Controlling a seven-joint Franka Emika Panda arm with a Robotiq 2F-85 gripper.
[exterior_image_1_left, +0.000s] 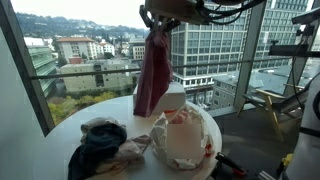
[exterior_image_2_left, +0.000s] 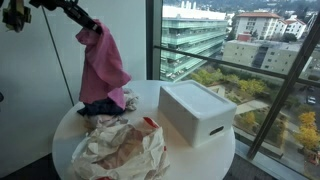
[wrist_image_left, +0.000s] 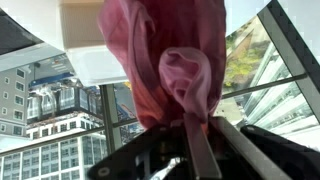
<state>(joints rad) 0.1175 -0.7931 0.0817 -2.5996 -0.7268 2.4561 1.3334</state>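
My gripper (exterior_image_1_left: 157, 24) is shut on a pink cloth (exterior_image_1_left: 152, 70) and holds it high above the round white table (exterior_image_1_left: 75, 118). The cloth hangs down, its lower end just above the table. It also shows in an exterior view (exterior_image_2_left: 102, 65), hanging from the gripper (exterior_image_2_left: 90, 27) over a dark garment (exterior_image_2_left: 100, 104). In the wrist view the pink cloth (wrist_image_left: 170, 55) fills the top, pinched between the fingers (wrist_image_left: 190, 125).
A white box (exterior_image_2_left: 197, 110) stands on the table (exterior_image_2_left: 225, 150) near the window. A pale crumpled bag (exterior_image_2_left: 122, 150) lies at the front. A dark blue garment (exterior_image_1_left: 100, 140) and a pale heap (exterior_image_1_left: 185, 140) lie on the table. Large windows surround the table.
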